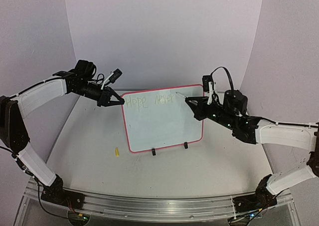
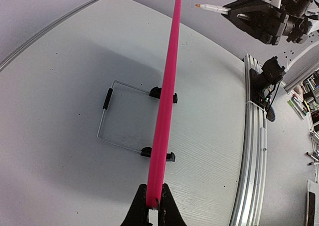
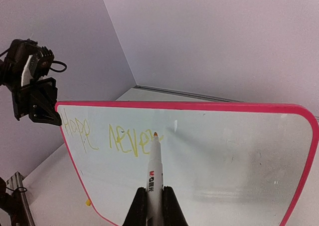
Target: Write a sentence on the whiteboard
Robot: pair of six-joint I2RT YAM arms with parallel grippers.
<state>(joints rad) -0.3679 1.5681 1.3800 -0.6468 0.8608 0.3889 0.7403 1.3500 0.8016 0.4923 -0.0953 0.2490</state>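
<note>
White table (image 1: 89,171), pale lilac walls (image 1: 164,31) curving round it. The whiteboard (image 1: 164,123) stands mid-table on black clip feet (image 1: 153,151). My left gripper (image 2: 154,198) pinches its pink frame edge. My right gripper (image 3: 154,196) is clamped on a marker (image 3: 155,161), tip beside the yellow-green sentence (image 3: 112,136), which reads "Hope never".

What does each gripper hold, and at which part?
The left gripper clamps the whiteboard by the top corner of its frame; the right gripper holds the marker by its barrel.
</note>
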